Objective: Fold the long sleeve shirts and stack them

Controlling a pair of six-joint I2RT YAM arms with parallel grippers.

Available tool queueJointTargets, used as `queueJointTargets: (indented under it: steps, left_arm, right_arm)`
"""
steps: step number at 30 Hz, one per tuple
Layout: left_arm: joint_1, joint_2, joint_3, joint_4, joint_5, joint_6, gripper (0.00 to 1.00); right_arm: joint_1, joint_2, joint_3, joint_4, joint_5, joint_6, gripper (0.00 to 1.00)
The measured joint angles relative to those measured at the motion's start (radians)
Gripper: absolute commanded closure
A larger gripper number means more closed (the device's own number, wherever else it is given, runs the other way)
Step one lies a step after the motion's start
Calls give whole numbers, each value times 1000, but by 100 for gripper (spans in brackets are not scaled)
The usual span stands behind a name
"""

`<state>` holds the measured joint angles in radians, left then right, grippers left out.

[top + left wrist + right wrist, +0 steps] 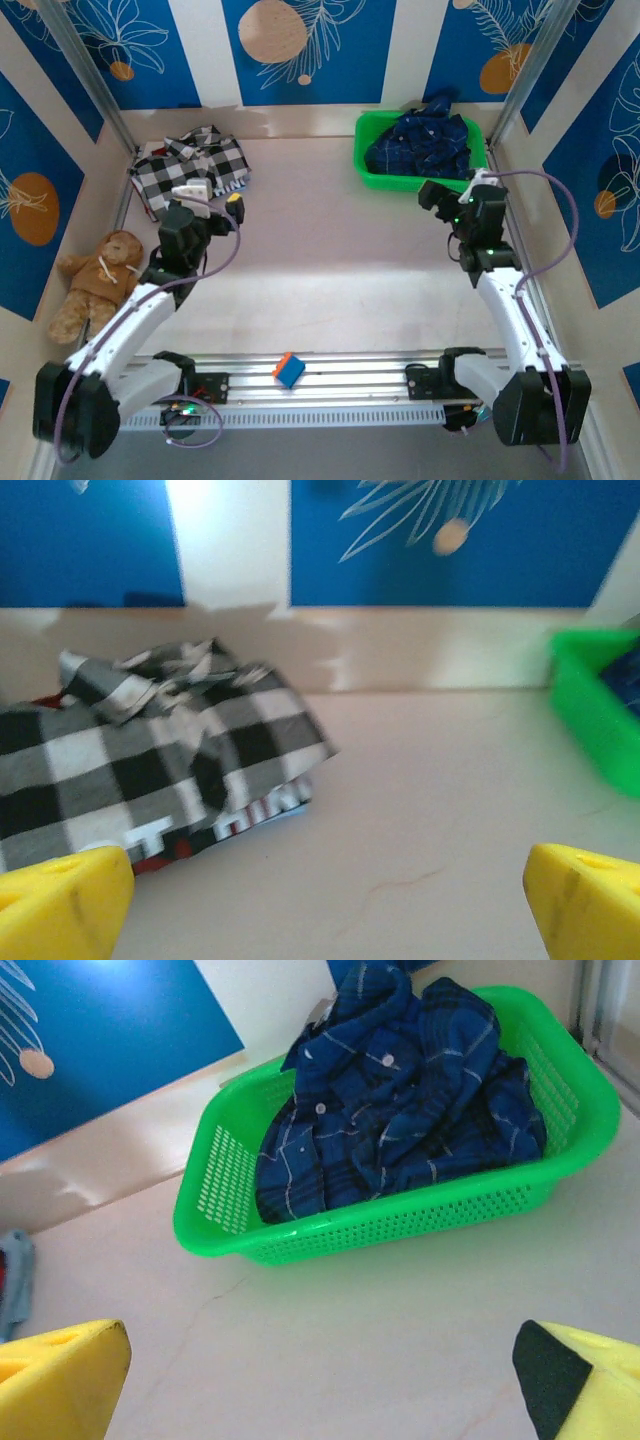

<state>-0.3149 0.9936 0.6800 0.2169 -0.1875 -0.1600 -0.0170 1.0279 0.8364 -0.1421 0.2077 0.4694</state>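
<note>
A black-and-white checked shirt (192,166) lies loosely folded at the table's back left, white lettering showing along its near edge (150,760). The dark blue plaid shirt (425,140) is bunched inside the green basket (372,178) at the back right, and it fills that basket (400,1110). My left gripper (212,198) hovers just in front of the checked shirt, open, with bare table between its yellow fingers (325,905). In front of the basket's near right corner, my right gripper (458,190) is open too, and nothing is between its fingers (320,1385).
A brown teddy bear (95,280) sits by the left wall. A small blue and orange cube (288,369) rests on the metal rail (340,385) between the arm bases. Bare table stretches between the shirt and the green basket (400,1225). Patterned walls close three sides.
</note>
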Motion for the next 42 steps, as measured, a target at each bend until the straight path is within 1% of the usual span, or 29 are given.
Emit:
queueJointTargets:
  steps: [3,7,11,14,17,21,24,28,30,31,33,35,36,37,39,42]
  left_arm:
    - [-60,-31,98,-138,72,-60,0]
    - [-147,10,206,-318,158,-97,0]
    - [-219,23,223,-440,230,-121,0]
    - [-249,7,211,-501,264,-134,0]
    - [-254,-39,177,-548,274,-151,0]
    - [-255,-114,132,-606,272,-173,0]
    - [-255,-153,116,-632,262,-188,0]
    - [-255,-165,111,-648,257,-209,0]
    - [-255,-159,111,-650,254,-217,0]
    - [-255,-153,111,-650,252,-222,0]
    - [-255,-135,111,-648,246,-228,0]
    - [-255,-109,111,-636,247,-233,0]
    - [-256,-89,112,-620,248,-236,0]
    - [-258,-68,116,-604,249,-241,0]
    - [-277,5,147,-580,249,-242,0]
    - [-342,169,272,-553,238,-223,0]
  right_arm:
    - [-86,63,96,-134,-98,76,1]
    - [-192,245,198,-229,-210,145,1]
    - [-286,437,285,-232,-310,216,3]
    - [-336,566,351,-215,-363,267,4]
    - [-359,679,438,-201,-389,304,5]
    - [-361,803,552,-188,-403,353,7]
    - [-363,874,599,-177,-407,392,10]
    - [-363,975,674,-194,-404,446,15]
    - [-363,1009,697,-204,-394,473,21]
    - [-363,1019,700,-211,-389,482,28]
    - [-362,1027,700,-227,-375,499,44]
    - [-362,1027,701,-236,-371,515,56]
    - [-360,1025,702,-232,-369,521,60]
    - [-359,1023,702,-227,-369,528,61]
    - [-357,1009,675,-198,-368,540,67]
    - [-355,943,578,-162,-367,561,71]
